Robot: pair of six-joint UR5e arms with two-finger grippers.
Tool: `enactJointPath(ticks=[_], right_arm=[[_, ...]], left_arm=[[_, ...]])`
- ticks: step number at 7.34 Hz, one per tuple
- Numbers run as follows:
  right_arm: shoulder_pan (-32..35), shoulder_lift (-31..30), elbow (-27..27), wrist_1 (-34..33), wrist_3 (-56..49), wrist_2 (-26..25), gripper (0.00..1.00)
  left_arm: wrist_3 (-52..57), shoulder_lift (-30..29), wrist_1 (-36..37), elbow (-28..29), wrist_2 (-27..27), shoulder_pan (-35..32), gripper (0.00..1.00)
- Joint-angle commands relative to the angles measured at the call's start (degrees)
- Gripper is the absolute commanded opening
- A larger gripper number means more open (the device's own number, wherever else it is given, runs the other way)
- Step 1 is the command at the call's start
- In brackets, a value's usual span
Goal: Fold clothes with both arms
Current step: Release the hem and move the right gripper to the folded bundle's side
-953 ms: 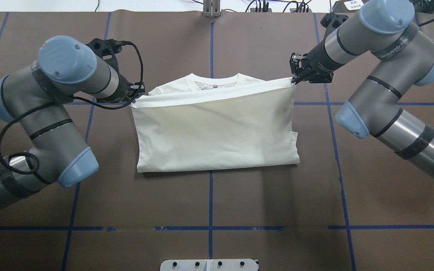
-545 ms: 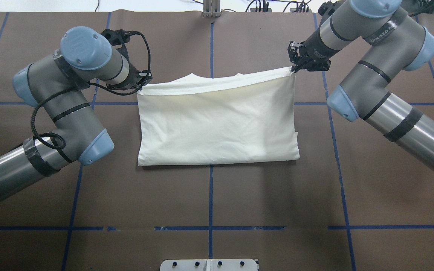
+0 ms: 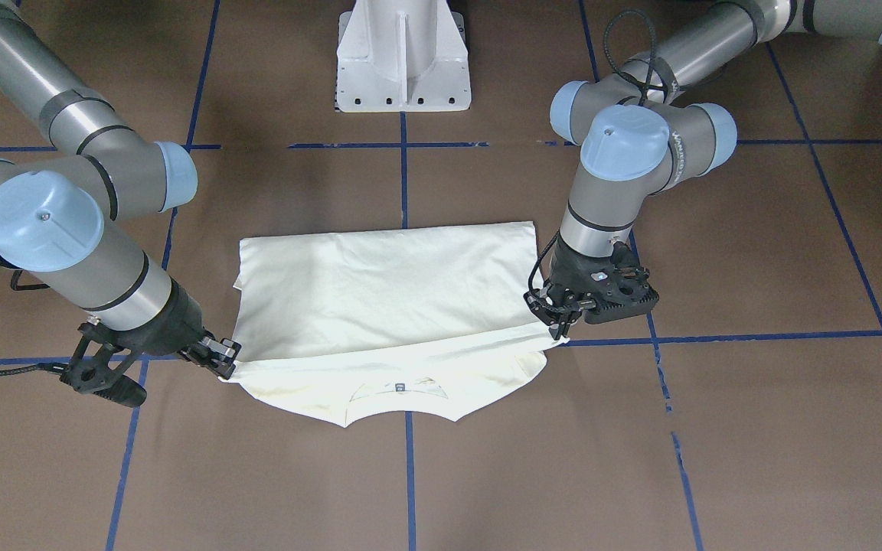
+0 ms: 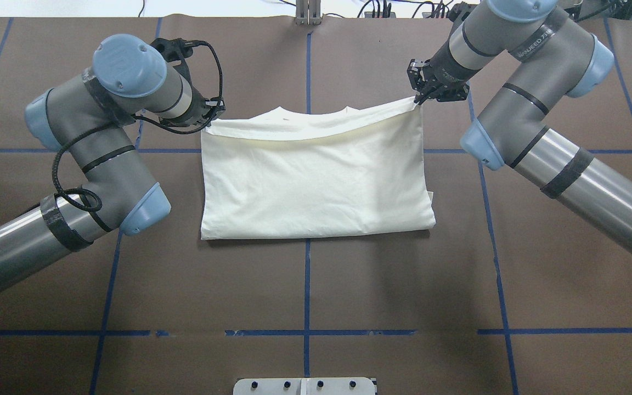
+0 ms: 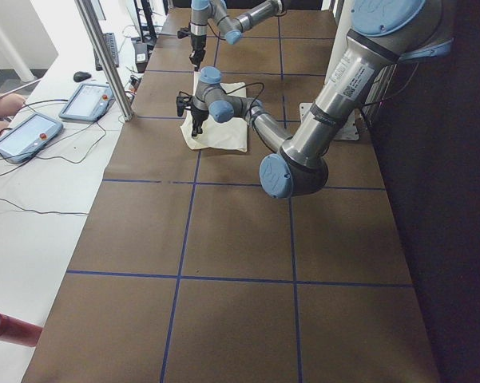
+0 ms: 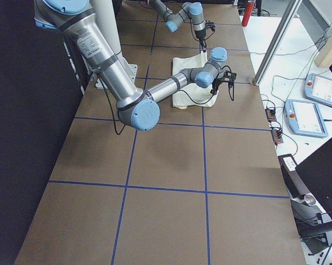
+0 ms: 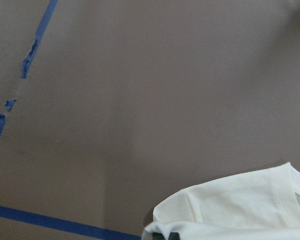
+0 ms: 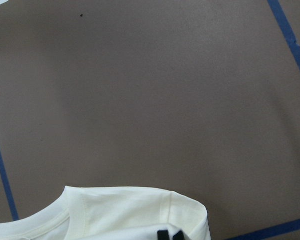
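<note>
Overhead exterior: brown blue-taped table point(image 4: 404, 285) — left end effector point(image 4: 209, 119), right end effector point(image 4: 418, 99) pinching shirt point(image 4: 316, 181) corners.

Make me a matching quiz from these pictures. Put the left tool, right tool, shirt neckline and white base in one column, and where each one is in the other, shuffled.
1 left tool
2 right tool
3 neckline
4 base

A table edge nearest the robot
B shut on the shirt corner, overhead view's right
C shirt's far end, away from the robot
D shut on the shirt corner, overhead view's left

Pairs: 1-D, 2-B, 3-C, 4-A
</note>
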Motion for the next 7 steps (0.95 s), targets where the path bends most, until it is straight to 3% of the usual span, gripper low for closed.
enactJointPath(ticks=[1, 4, 7], right_arm=[[-0.18, -0.37, -0.37, 0.00, -2.50, 0.16, 0.99], [-1.23, -3.26, 0.68, 3.15, -6.74, 0.42, 1.00], [-7.01, -16.24, 16.71, 2.73, -5.95, -1.76, 1.00]], left_arm=[[0.18, -0.12, 0.09, 0.25, 0.06, 0.13, 0.99], [0.35, 0.22, 0.96, -1.66, -0.03, -0.05, 1.00], [-0.43, 0.75, 9.03, -11.32, -1.43, 0.83, 1.00]])
